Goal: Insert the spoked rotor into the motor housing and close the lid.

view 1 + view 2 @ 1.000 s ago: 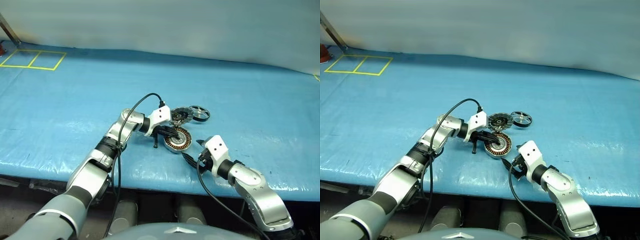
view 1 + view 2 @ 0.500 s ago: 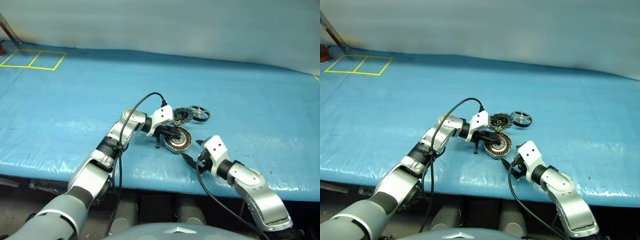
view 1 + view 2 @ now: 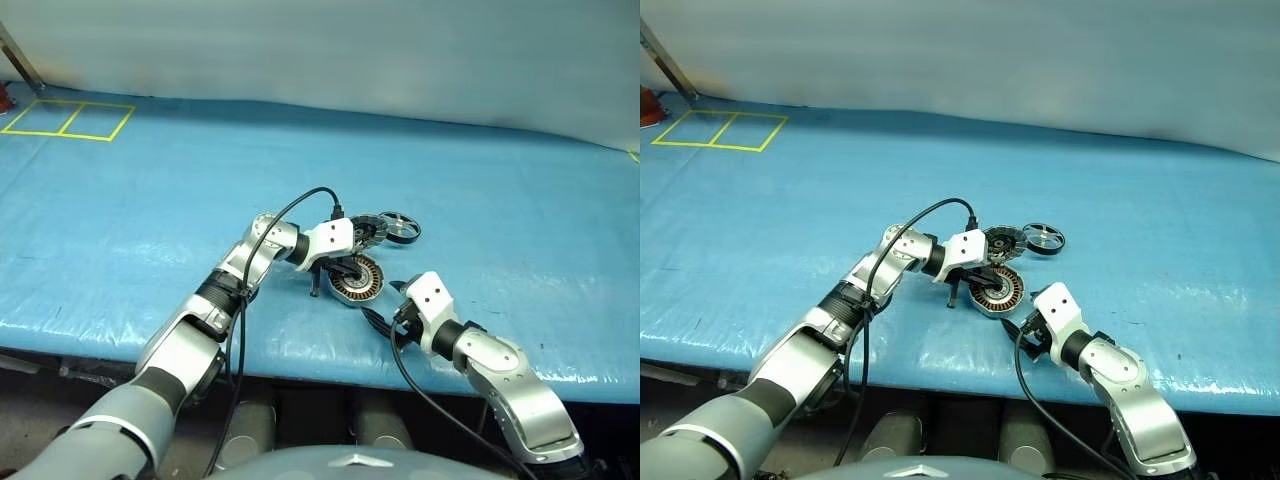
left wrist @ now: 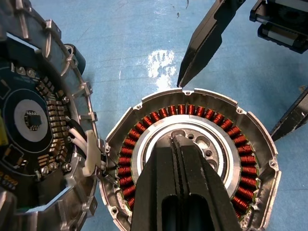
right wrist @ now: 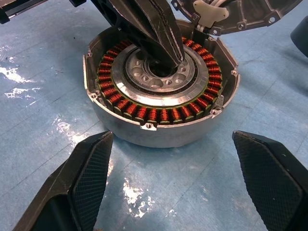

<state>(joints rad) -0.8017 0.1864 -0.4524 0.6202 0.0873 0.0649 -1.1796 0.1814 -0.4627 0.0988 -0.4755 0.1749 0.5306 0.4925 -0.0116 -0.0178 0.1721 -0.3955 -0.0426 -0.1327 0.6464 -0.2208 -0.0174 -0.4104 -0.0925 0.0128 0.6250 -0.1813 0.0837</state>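
The motor housing (image 3: 356,281), a silver can with copper windings, sits on the blue sheet. My left gripper (image 3: 345,270) is shut and empty, its tips pressed into the housing's dark centre (image 4: 192,144). The lid (image 3: 368,231) leans tilted at the housing's far side, its circuit-board face (image 4: 33,120) turned towards the housing, and white wires join the two. The spoked rotor (image 3: 398,227) lies just right of the lid. My right gripper (image 5: 172,135) stands open on the near side of the housing (image 5: 159,91), its fingers (image 5: 82,183) level with the housing wall and apart from it.
A blue sheet (image 3: 150,200) covers the table, and its front edge (image 3: 300,355) runs just below my arms. Yellow taped squares (image 3: 65,118) mark the far left corner. The left arm's black cable (image 3: 290,205) loops above the wrist.
My left wrist has rolled and shifted slightly right, while its shut fingers stay in the housing's centre. The right arm, housing, lid and rotor have not moved.
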